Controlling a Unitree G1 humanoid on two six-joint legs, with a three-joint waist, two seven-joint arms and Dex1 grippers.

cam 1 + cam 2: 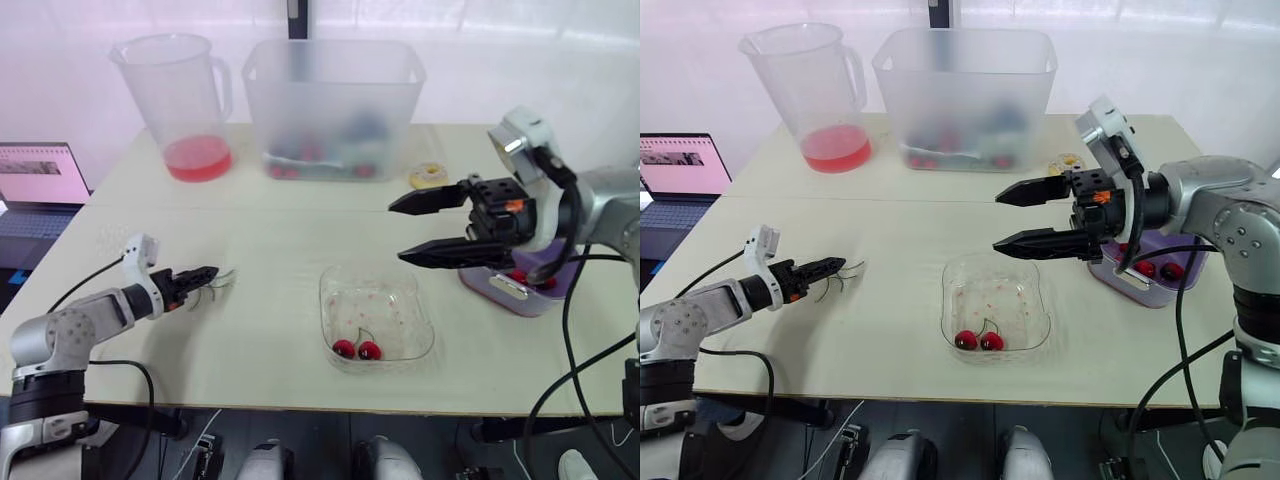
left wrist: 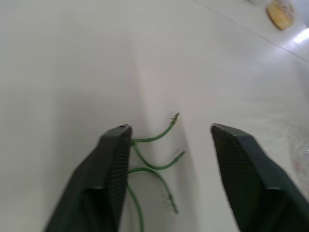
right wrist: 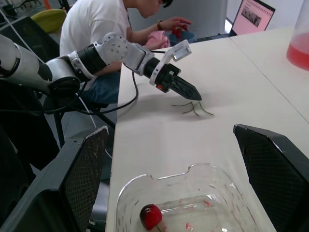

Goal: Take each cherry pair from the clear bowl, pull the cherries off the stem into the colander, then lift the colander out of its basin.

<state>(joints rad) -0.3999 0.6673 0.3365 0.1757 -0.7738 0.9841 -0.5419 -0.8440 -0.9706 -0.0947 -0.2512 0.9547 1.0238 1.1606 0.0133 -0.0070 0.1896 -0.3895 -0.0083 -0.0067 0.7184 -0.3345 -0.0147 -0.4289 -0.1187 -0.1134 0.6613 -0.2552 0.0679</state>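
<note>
The right gripper (image 1: 997, 222) is hovering over the far right edge of the clear bowl (image 1: 324, 300), its fingers spread wide and gripping nothing. One cherry pair (image 1: 357, 349) is lying in the bowl's near side, both cherries joined on the stem. Just right of the bowl, the purple basin (image 1: 520, 297) is sitting behind that gripper, red cherries (image 1: 1145, 268) showing in what is probably the colander. Well left of the bowl, the left gripper (image 1: 210, 273) is moving low with fingers parted and empty, bare green stems (image 2: 154, 166) lying at its tips.
</note>
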